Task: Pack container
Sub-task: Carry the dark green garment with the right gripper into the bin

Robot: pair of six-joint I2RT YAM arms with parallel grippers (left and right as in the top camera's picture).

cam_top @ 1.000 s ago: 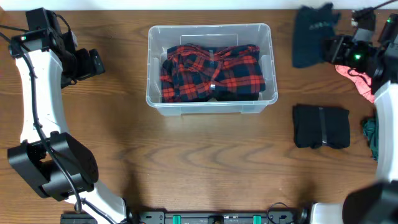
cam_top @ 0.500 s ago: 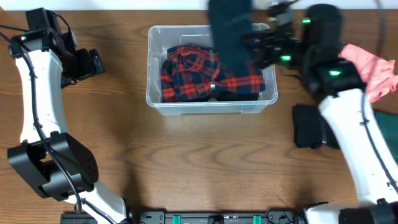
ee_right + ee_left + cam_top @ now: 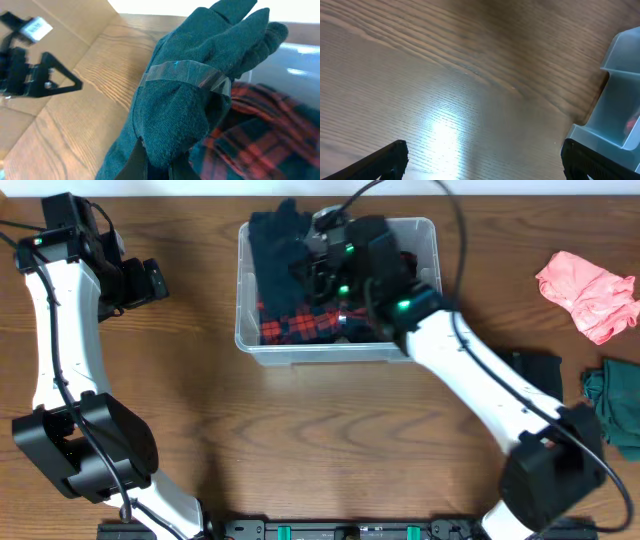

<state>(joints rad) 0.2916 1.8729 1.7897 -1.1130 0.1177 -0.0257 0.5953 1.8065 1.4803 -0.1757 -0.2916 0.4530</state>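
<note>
So the right tool [image 3: 305,268] is pinched down on a dark teal garment [image 3: 275,250], some kind of thick knit thing. In the right wrist view the tool [image 3: 157,167] has the fabric bunched up between its fingers at the bottom of the picture, and the teal garment [image 3: 200,90] has a clear band of tape wrapped around its middle. From overhead, that garment hangs over the back left part of the container [image 3: 340,355], held up in the air.

Under it, inside the container, there's a red and black plaid garment [image 3: 300,328] lying crumpled on the bottom. The wrist camera shows the plaid [image 3: 250,130] right below the teal knit, with a bit of the container's pale wall [image 3: 300,55] behind it.

The container itself sits on the table [image 3: 300,440] toward the back, roughly in the middle, with the right arm stretched across it from the right side.

The left tool [image 3: 150,280] is off to the left of the container, well apart from it, and it's spread wide with nothing in it. Its own camera shows just the two fingertips at the bottom corners [image 3: 485,162], bare wood grain between them, and a corner of the container [image 3: 620,100] at the right edge.

Out on the right side of the table there's a pink garment [image 3: 590,290] in a loose heap, a green garment [image 3: 615,405] at the very edge, and a black garment [image 3: 540,365] partly hidden behind the right arm.
</note>
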